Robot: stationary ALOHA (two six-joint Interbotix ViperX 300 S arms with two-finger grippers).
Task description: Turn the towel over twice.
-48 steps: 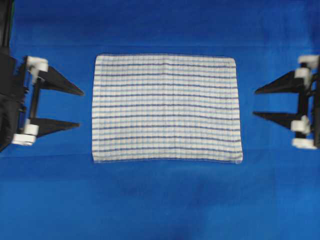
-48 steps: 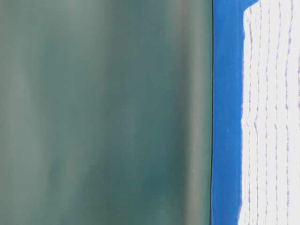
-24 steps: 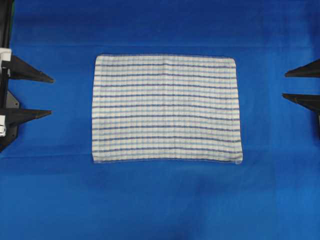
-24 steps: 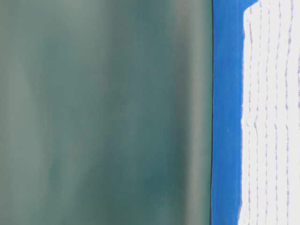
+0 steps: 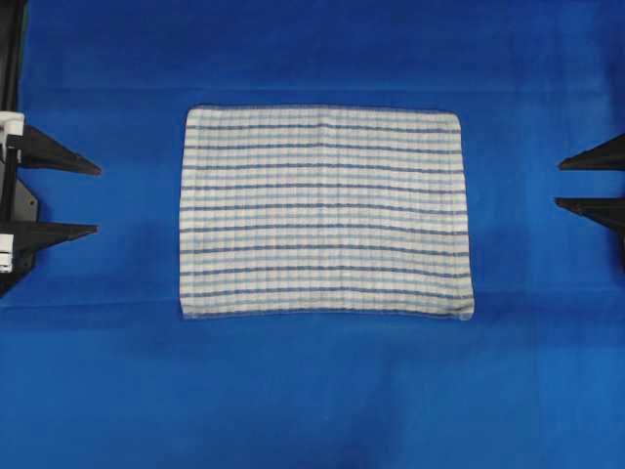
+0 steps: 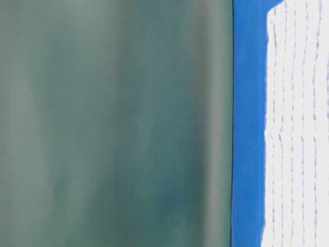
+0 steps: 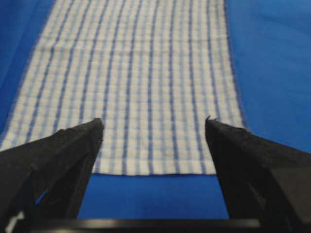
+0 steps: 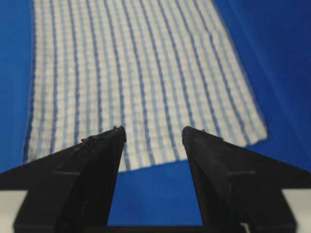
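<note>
- Blue covering (image 5: 312, 391) is spread over the worktop; the towel (image 5: 325, 211) lies flat and unfolded at its middle, stripes running side to side.
- Left gripper (image 5: 96, 200) and right gripper (image 5: 559, 184) are parked well apart from the towel's short edges, jaws wide apart and empty.
- Thin woven cloth is judged light, limp and non-fragile; sagging and folding are to be expected when lifted.
- Hold is best taken at the corners of one edge; edge thickness cannot be judged, the table-level view being blurred.
</note>
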